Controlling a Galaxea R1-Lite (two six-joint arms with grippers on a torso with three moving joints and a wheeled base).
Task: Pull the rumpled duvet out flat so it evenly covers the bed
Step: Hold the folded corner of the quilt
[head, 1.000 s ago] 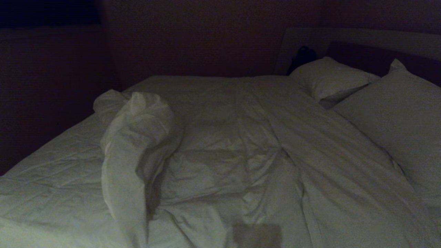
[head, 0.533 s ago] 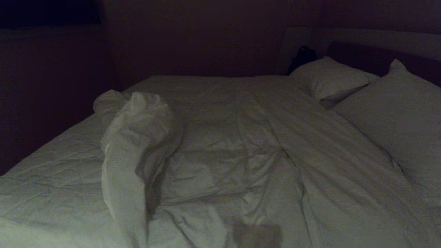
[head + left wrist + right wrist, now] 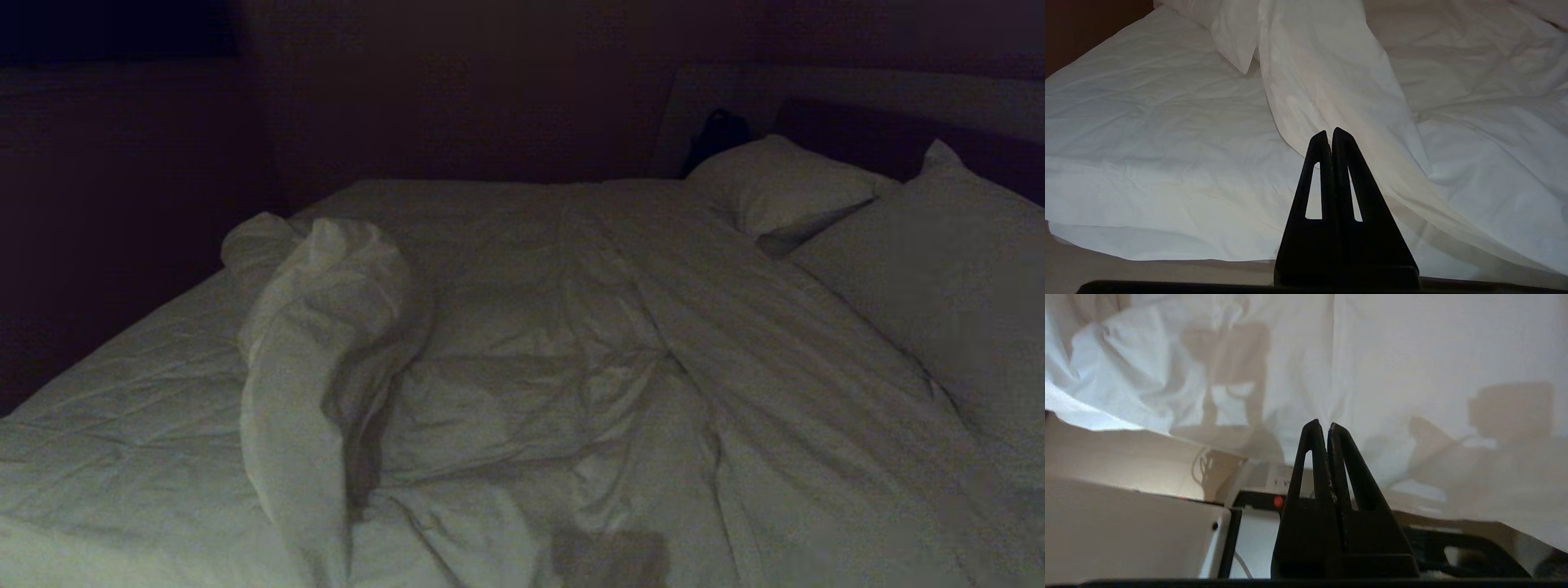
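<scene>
White duvet (image 3: 326, 343) lies bunched in a ridge toward the bed's (image 3: 122, 384) left edge, unchanged over the last second; both grippers (image 3: 1331, 134) (image 3: 1322, 426) hang pinched closed, empty, so pulling hasn't begun.

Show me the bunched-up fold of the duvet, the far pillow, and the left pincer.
duvet (image 3: 326, 327), head view, on the raised rumpled fold.
far pillow (image 3: 780, 188), head view, on its top face.
left pincer (image 3: 1330, 136), left wrist view, at its closed tips.
</scene>
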